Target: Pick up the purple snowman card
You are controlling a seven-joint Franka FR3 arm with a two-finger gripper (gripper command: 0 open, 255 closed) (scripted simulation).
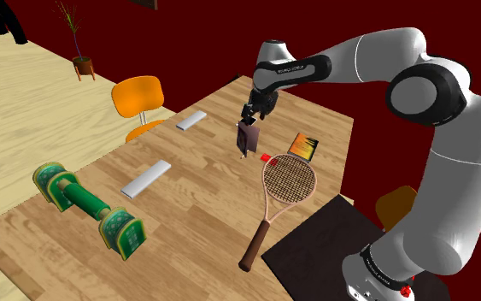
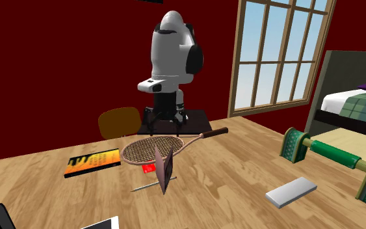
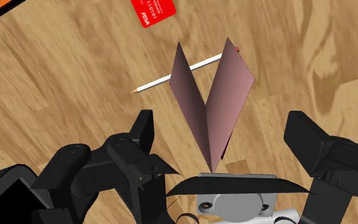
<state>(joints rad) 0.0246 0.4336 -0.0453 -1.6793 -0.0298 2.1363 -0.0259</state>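
The snowman card (image 1: pixel 247 137) is a dusky purple folded card, half open in a V with its fold running up toward the hand. It is up in the air above the wooden table (image 1: pixel 187 222), at my gripper (image 1: pixel 249 118). In the wrist view the card (image 3: pixel 225 89) has its near end between the two black fingers (image 3: pixel 144 133), which stand wide apart and do not touch it; my gripper (image 3: pixel 220 116) is open. In the second exterior view the card (image 2: pixel 164 168) has its lower corner in front of a thin pencil (image 2: pixel 150 186).
A racket (image 1: pixel 288 178) lies toward the stand, with a small red card (image 1: pixel 268 158) and an orange book (image 1: pixel 303 146) close by. Two pale bars (image 1: pixel 146 178) and a green dumbbell (image 1: pixel 89 205) lie toward the shoulder view's left. An orange chair (image 1: pixel 137 96) stands beyond the table.
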